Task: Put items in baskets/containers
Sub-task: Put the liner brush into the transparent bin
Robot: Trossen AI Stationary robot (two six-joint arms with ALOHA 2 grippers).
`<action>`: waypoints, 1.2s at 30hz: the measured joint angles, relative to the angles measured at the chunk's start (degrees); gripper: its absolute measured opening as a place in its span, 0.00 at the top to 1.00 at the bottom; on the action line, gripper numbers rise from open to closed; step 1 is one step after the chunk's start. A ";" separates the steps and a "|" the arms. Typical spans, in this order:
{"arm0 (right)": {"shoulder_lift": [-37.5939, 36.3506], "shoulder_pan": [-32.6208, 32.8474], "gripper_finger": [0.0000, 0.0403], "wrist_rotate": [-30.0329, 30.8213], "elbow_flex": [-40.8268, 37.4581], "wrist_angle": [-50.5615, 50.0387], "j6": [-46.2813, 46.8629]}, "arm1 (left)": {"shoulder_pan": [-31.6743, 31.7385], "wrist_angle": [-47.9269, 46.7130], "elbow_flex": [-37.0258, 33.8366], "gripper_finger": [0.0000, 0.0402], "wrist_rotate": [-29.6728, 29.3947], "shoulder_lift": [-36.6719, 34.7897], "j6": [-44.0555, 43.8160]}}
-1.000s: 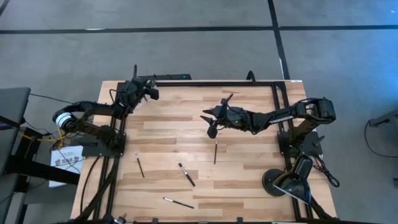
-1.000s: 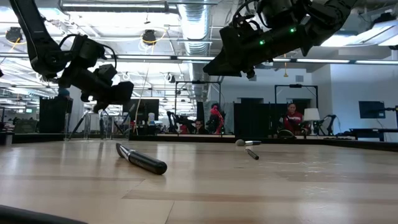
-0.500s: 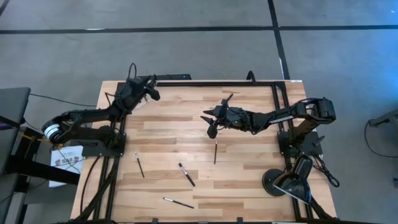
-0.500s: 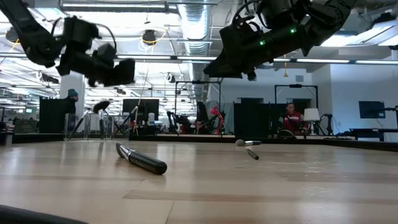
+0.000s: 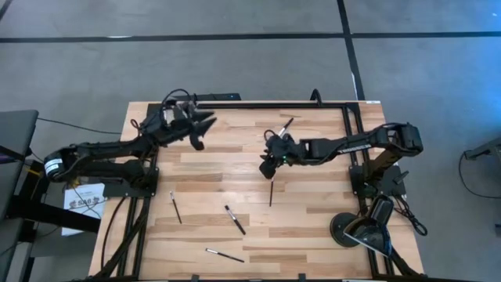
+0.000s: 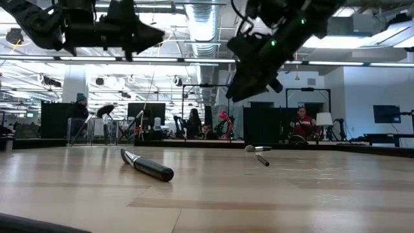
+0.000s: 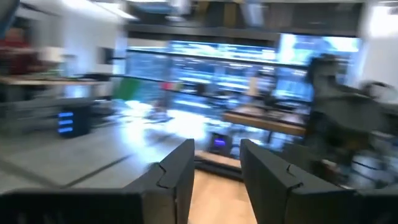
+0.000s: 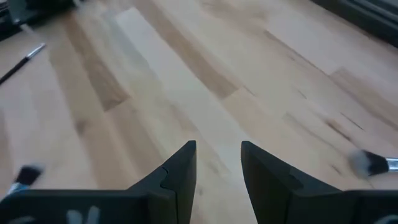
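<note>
Both arms hang above the wooden counter (image 5: 313, 235). The left tool (image 5: 197, 125) hovers over the far left part, its two fingers (image 7: 177, 174) parted with only air between them. The right tool (image 5: 270, 163) hovers near the middle, fingers (image 8: 180, 171) likewise apart and holding nothing. Makeup brushes lie scattered on the boards: one brush (image 5: 272, 191) just nearer than the right tool, another brush (image 5: 235, 220) toward the front, a thin brush (image 5: 176, 208) at left, a fourth brush (image 5: 224, 255) by the near edge.
</note>
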 joint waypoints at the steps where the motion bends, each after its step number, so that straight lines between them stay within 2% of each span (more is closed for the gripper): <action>1: 0.32 0.74 0.71 0.32 1.14 -1.27 0.13 | -0.48 0.00 0.39 0.69 2.31 0.20 0.04; 8: 4.63 5.45 0.71 1.82 9.85 -11.93 3.70 | -2.54 0.03 2.44 0.72 15.54 0.44 -0.11; 11: 7.89 6.19 0.71 0.64 14.01 -18.81 7.36 | -2.63 0.02 2.91 0.73 18.45 0.00 -0.14; 16: 13.40 4.96 0.71 -7.69 19.26 -28.36 14.97 | -2.55 0.02 3.44 0.73 18.66 -0.19 -0.10; 20: 18.36 4.02 0.71 -16.45 20.65 -31.38 18.90 | -2.09 0.17 3.51 0.73 18.74 -0.73 0.01; 23: 21.83 4.25 0.71 -20.76 21.39 -34.03 20.54 | -1.42 -0.48 3.51 0.73 18.90 -1.69 -0.07; 27: 24.68 4.98 0.71 -22.02 21.75 -36.98 21.35 | -0.37 -3.17 3.49 0.73 19.44 -4.27 0.02; 36: 23.76 5.18 0.71 -20.25 21.74 -36.78 20.07 | 0.29 -7.78 3.49 0.73 19.42 -9.00 -0.07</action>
